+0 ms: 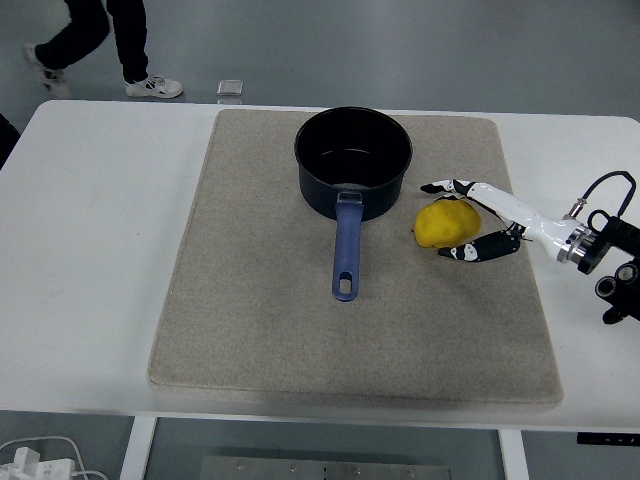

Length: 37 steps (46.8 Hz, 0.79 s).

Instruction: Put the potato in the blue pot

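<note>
The yellow potato lies on the beige mat, just right of the blue pot. The pot stands upright and empty, its long handle pointing toward the table's near edge. My right hand reaches in from the right edge and brackets the potato: its fingers arch over the far side and the thumb lies at the near right. The fingers are half closed and are closing on the potato. The left arm is out of sight.
The mat covers the middle of the white table. A small grey block sits on the floor beyond the far edge. A person's legs and shoes show at the top left, away from the table.
</note>
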{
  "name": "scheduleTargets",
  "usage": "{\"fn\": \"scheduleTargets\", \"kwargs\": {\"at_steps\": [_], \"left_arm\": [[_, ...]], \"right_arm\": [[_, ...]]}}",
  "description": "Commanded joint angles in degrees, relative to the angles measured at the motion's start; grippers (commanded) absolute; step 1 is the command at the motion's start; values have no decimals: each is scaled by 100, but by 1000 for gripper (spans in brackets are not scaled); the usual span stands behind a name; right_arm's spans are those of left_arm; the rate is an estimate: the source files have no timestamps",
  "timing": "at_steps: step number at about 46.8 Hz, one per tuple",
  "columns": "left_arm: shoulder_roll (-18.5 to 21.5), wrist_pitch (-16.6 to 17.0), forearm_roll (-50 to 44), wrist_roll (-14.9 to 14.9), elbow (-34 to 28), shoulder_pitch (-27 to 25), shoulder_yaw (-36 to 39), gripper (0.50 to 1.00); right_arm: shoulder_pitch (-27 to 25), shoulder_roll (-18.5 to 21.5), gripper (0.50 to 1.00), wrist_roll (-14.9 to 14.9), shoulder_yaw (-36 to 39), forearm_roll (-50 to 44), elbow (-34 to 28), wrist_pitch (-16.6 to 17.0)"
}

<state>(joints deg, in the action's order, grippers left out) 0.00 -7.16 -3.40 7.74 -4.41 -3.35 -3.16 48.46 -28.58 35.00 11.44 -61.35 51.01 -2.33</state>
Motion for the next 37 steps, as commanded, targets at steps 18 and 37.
{"fn": "scheduleTargets", "kwargs": {"at_steps": [18,37], "left_arm": [[0,4,-2,0,-7,1,0,999],[0,4,6,0,-7,1,8,999]], "right_arm": [[15,-7,500,0,-28,0,5,40],[23,-7,500,0,-1,9,5,-4]]}}
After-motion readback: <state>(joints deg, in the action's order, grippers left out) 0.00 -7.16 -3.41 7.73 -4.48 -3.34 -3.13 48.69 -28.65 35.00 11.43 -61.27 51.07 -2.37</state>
